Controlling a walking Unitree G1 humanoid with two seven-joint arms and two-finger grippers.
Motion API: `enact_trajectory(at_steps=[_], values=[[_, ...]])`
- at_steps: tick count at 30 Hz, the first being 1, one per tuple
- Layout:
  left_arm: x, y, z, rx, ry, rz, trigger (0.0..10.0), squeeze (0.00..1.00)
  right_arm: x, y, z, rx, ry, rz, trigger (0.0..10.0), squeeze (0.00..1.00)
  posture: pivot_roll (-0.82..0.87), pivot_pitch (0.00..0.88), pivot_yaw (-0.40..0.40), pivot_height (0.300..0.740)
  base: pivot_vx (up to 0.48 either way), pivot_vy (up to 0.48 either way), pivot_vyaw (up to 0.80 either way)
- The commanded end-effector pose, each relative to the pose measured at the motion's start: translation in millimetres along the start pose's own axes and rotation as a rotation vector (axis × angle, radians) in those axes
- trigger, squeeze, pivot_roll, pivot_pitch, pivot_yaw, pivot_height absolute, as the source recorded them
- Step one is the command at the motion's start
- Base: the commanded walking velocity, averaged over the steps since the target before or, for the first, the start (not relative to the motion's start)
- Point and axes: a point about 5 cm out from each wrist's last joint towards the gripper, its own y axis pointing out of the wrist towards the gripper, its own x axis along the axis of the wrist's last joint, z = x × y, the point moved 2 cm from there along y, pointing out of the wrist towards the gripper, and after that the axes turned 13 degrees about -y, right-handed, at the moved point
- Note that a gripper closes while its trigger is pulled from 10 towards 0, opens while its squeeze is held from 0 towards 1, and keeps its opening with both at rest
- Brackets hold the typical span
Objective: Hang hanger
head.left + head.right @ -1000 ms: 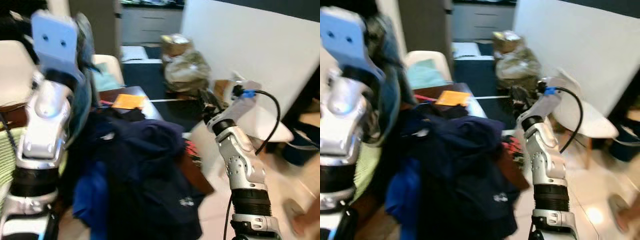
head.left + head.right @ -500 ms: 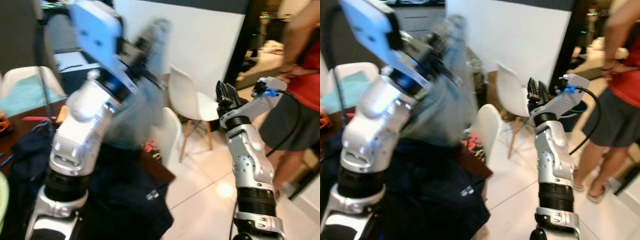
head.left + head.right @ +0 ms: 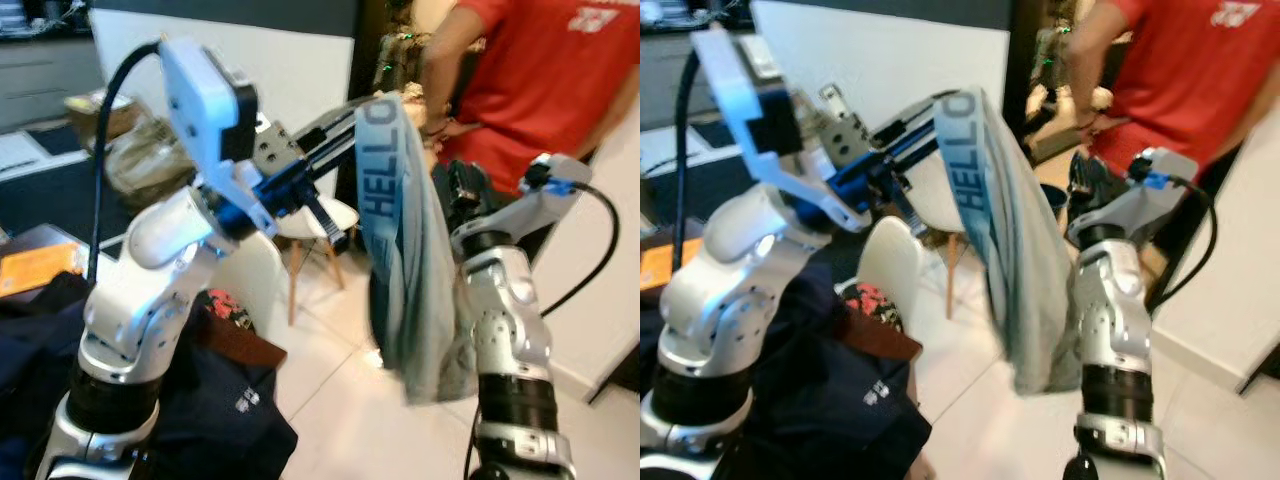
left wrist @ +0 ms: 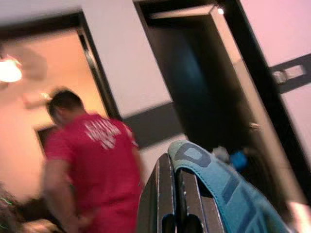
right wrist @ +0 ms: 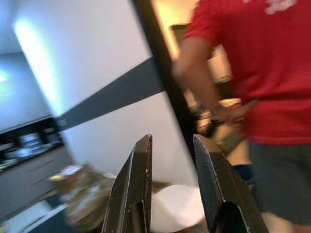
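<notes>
A pale grey-blue shirt (image 3: 405, 260) printed "HELLO" hangs from my left gripper (image 3: 352, 112), which is raised and stretched out to the right at head height. Its fingers (image 4: 165, 189) lie close together with the shirt's teal top edge (image 4: 204, 170) draped over them. I cannot make out a hanger under the cloth. The shirt hangs partly in front of my right arm. My right gripper (image 3: 462, 185) is held up just behind the shirt, open, with nothing between its fingers (image 5: 138, 179).
A person in a red shirt (image 3: 530, 70) stands close ahead on the right, by a dark doorway. A white chair (image 3: 312, 215) stands beyond my left arm. Dark clothes (image 3: 220, 410) lie heaped on the brown table (image 3: 235, 345) at lower left. Pale tiled floor (image 3: 340, 400) lies ahead.
The view has swung right, from the table to the doorway and the person. My left arm has stretched out, and the shirt now hangs free in front of my right arm.
</notes>
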Motion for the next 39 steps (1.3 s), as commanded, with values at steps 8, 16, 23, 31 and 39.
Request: enact_trajectory(at_steps=[8, 16, 23, 31, 39], values=[[-70.1, 3.8, 17.9, 0.189, -0.130, 0.228, 10.0, 0.00, -39.7, -15.9, -31.4, -0.142, -0.140, 0.195, 10.0, 0.00, -0.02, 0.000, -0.062, 0.735, 0.000, 0.000, -0.80], [-138.5, -23.7, 26.1, 0.346, -0.066, 0.487, 10.0, 0.00, -73.0, -49.2, -53.5, -0.226, -0.234, 0.331, 10.0, 0.00, -0.05, 0.000, -0.031, 0.735, 0.000, 0.000, -0.80], [-158.4, -76.0, 66.5, 0.683, 0.110, 0.556, 10.0, 0.00, -94.4, -72.1, -57.0, -0.213, -0.266, 0.433, 10.0, 0.00, -0.08, 0.000, -0.005, 0.735, 0.000, 0.000, -0.80], [-180.4, -107.4, 70.5, 0.945, -0.203, 0.529, 10.0, 0.00, -118.2, -96.7, -48.7, -0.178, -0.257, 0.534, 10.0, 0.00, -0.09, 0.000, -0.004, 0.735, 0.000, 0.000, -0.80], [-195.5, -134.4, 59.5, 0.989, -0.196, 0.646, 10.0, 0.00, -122.6, -94.3, -16.3, 0.029, -0.234, 0.540, 10.0, 0.00, -0.10, 0.000, 0.006, 0.735, 0.000, 0.000, -0.80]])
